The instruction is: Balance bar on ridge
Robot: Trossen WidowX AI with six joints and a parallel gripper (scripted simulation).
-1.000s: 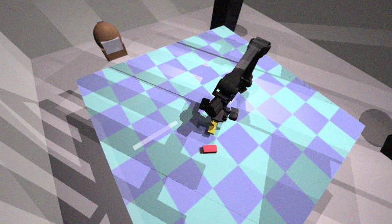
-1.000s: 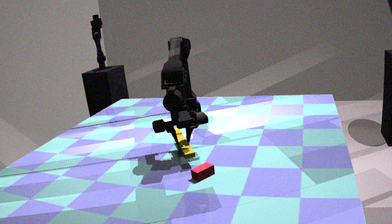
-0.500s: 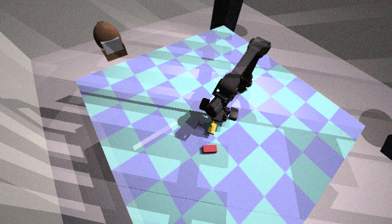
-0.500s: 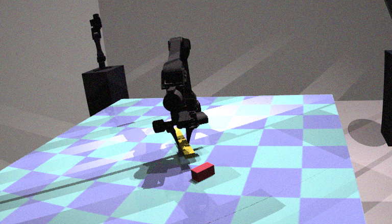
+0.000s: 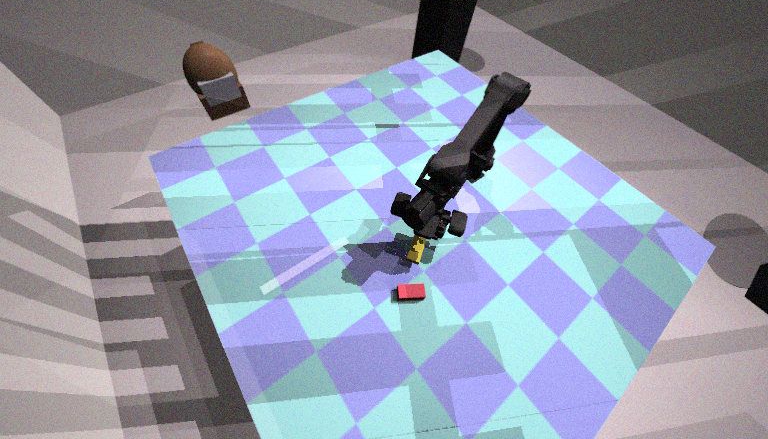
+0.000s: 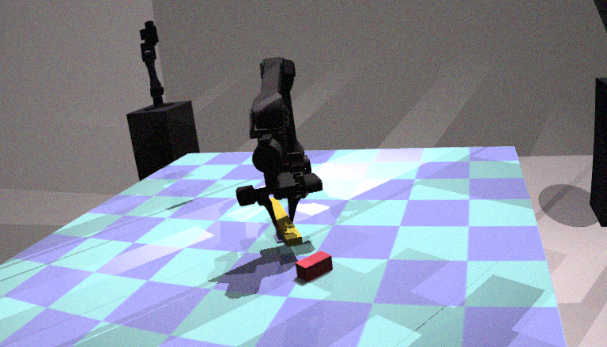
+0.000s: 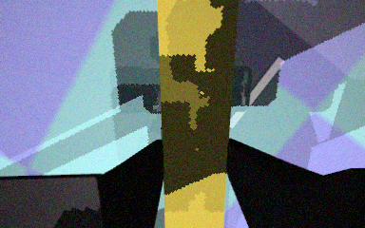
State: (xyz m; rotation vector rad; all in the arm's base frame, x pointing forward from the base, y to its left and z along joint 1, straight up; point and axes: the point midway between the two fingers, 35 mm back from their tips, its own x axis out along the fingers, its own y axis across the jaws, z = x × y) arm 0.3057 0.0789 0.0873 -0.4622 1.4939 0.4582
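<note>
Clamped on the long yellow bar point(image 6: 285, 224), the black parallel-jaw gripper point(image 6: 282, 211) holds it nose-down just behind the small red block ridge point(image 6: 314, 265), apparently carrying it there to lay across.

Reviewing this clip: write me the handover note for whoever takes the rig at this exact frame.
Gripper: shut on the yellow bar, gripping partway along it; the bar tilts, its near end low, close to the checkered table. Whether that end touches cannot be told.
Red ridge block: on the table, in front of the bar and apart from it.
Done: bar grasped.
Left: carry the bar over the ridge, centre it, set it level with both ends off the table, then open.
</note>
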